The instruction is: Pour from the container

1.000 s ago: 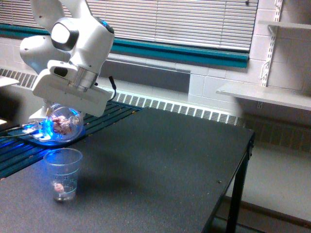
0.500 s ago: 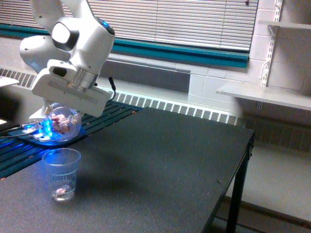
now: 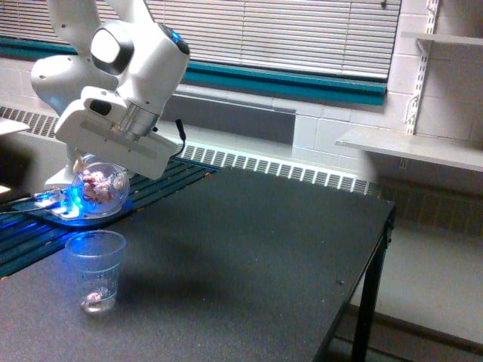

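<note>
I saw the gripper (image 3: 96, 175) at the exterior view's left, gripping the container (image 3: 99, 189), which hung tilted under the white arm (image 3: 128, 83). Its fingers were hidden behind the jar, so I could only note them closed on it. Pinkish pieces showed through its clear wall. Directly below, apart from it, a measuring cup (image 3: 96, 269) stood upright on the dark table (image 3: 249, 264), a few pieces at its bottom.

The hand (image 3: 96, 167) hides the container's (image 3: 99, 188) top; its fingertips are unseen.
</note>
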